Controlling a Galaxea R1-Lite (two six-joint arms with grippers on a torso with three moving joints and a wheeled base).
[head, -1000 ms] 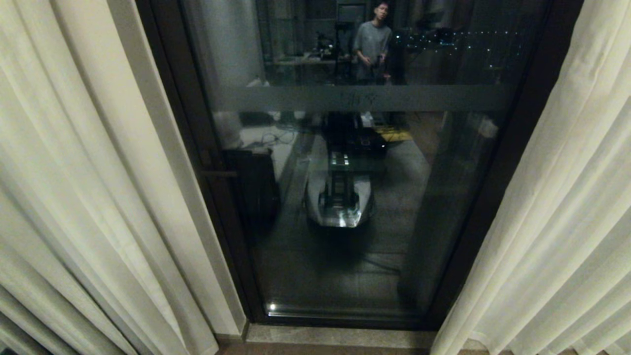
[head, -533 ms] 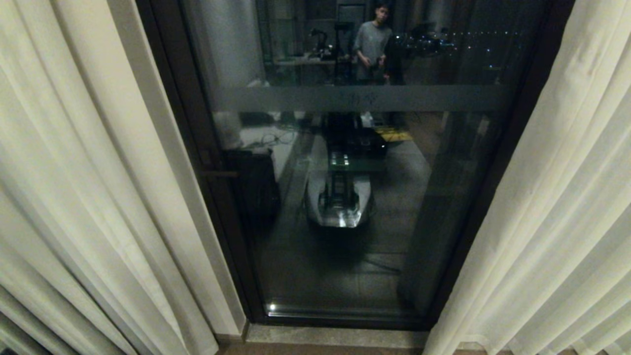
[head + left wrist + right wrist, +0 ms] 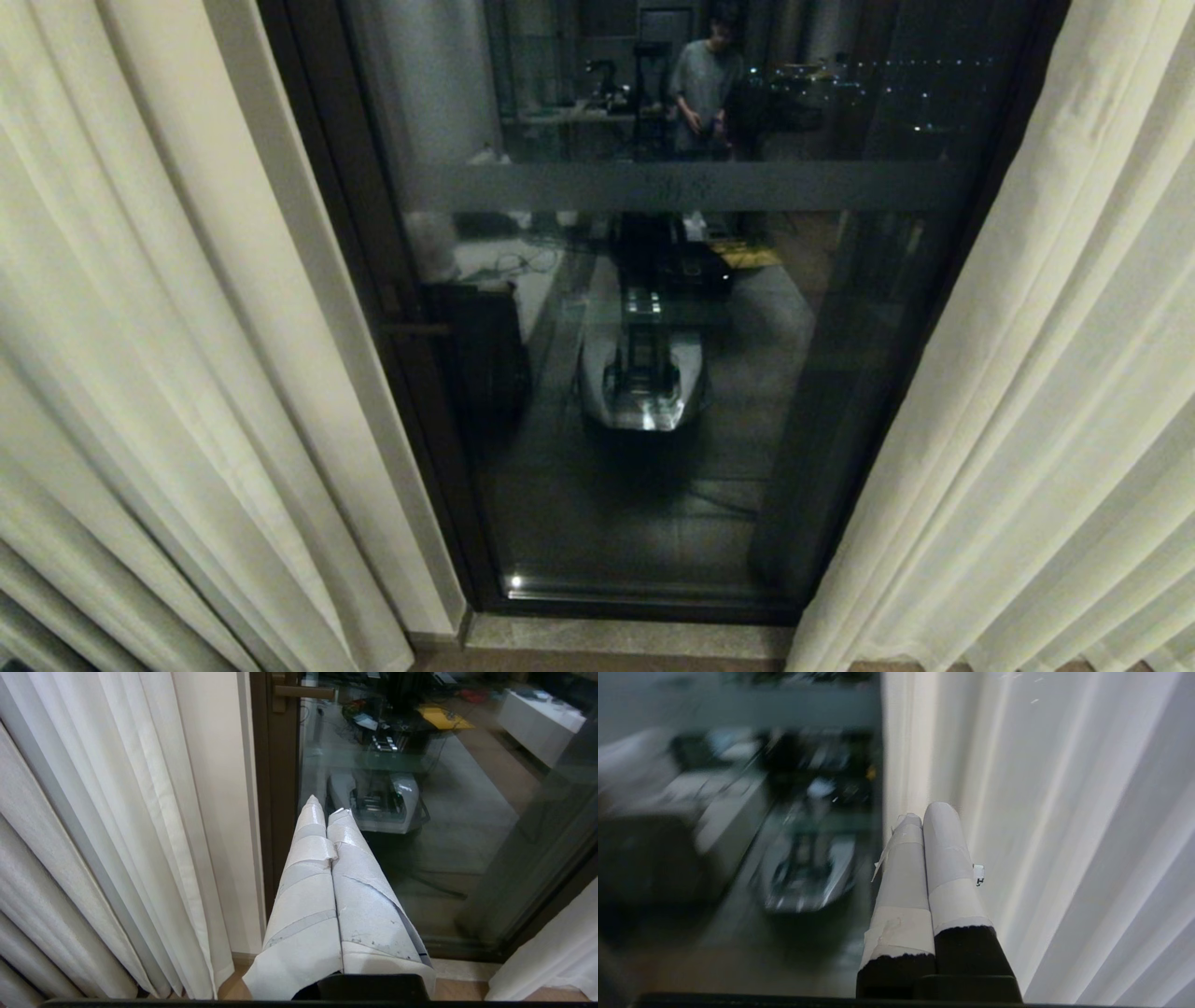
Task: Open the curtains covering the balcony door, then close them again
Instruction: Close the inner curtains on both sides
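The curtains hang drawn apart as two cream pleated panels, the left panel (image 3: pixel 140 327) and the right panel (image 3: pixel 1055 373). Between them the balcony door (image 3: pixel 653 485) shows dark reflective glass with a frosted band (image 3: pixel 691 185). Neither arm appears in the head view. My right gripper (image 3: pixel 924 809) is shut with nothing between its taped fingers, just in front of the right panel's inner edge (image 3: pixel 906 765), with door glass (image 3: pixel 738 812) beside it. My left gripper (image 3: pixel 327 805) is shut and empty, pointing at the door frame (image 3: pixel 275 788) beside the left panel (image 3: pixel 117 812).
The glass reflects my own base (image 3: pixel 644 373) and a person (image 3: pixel 705 89) standing in the room behind. A door handle (image 3: pixel 303 691) sticks out from the frame. A pale stone sill (image 3: pixel 635 639) runs along the door's foot.
The right curtain panel's inner edge has drifted a little toward the middle, covering more of the door's right frame. The left panel and the door look the same.
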